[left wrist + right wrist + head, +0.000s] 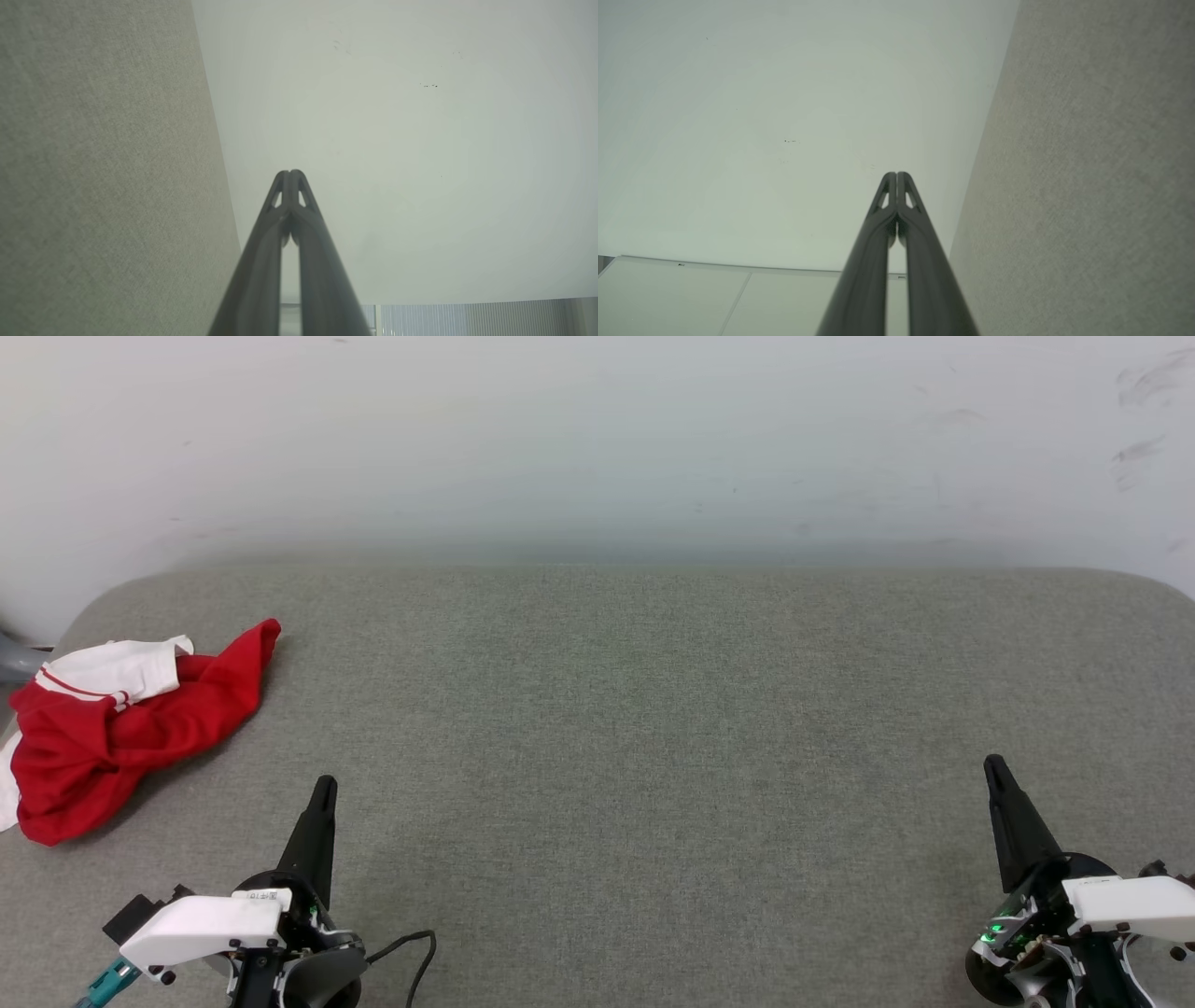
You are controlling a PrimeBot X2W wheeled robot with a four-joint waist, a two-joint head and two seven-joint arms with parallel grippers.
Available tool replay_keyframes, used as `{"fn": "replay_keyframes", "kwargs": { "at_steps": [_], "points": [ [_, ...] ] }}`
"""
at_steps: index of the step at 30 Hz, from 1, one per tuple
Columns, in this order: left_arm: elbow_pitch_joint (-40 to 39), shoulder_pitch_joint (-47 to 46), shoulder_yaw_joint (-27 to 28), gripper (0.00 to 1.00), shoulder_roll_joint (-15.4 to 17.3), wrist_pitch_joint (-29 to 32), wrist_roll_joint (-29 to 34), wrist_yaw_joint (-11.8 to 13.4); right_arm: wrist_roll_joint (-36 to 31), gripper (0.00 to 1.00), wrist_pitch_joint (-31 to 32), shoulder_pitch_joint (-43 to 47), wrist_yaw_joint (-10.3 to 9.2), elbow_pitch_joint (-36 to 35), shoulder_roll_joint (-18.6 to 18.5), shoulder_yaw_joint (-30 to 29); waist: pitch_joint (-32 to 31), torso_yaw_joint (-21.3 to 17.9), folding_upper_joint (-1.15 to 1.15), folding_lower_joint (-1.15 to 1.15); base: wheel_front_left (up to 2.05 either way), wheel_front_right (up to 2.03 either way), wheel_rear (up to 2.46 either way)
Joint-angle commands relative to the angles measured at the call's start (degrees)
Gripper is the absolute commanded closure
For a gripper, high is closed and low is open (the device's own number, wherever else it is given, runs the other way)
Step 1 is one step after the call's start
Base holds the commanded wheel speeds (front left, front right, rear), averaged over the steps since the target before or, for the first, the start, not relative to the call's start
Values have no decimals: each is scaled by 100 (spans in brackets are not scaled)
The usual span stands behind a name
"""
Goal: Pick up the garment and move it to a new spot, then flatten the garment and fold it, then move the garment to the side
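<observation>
Your left gripper (323,791) and right gripper (995,767) sit nearest the head camera, low at either side, each with its two dark fingers pressed together and nothing between them; both wrist views confirm the tips meet. As far as you can judge, none of the task is done: the garment (112,747) lies crumpled in a heap at the far left of the grey fabric surface (616,737), a white sleeve (121,669) with striped trim on top of the red body, and no lettering is on show. Picking it up, moving it, flattening, folding and setting it aside are all left to do. The heap is ahead of and to the left of your left gripper, apart from it, so that arm looks the natural one to reach. Mind the left side: the garment runs to the picture's border near the rounded corner of the surface, and you cannot tell whether any of it hangs over. The wall (597,448) rises right behind the far edge. Everything between the two grippers and out to the right is bare fabric, giving you wide room to spread and fold.
</observation>
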Motion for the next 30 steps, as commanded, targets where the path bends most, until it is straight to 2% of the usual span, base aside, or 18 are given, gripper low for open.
{"fn": "replay_keyframes", "kwargs": {
  "at_steps": [1, 30],
  "points": [
    [1, -41, 15, 100, -8, 8, 5, -14, 22, 100, 4, -69, -4, 1, 24, 4, 0, 0, 0, 0, 0, 0, 0],
    [1, -41, 14, 100, -8, 8, 6, -14, 22, 100, 3, -69, -4, 1, 24, 4, 0, 0, 0, 0, 0, 0, 0]
  ]
}}
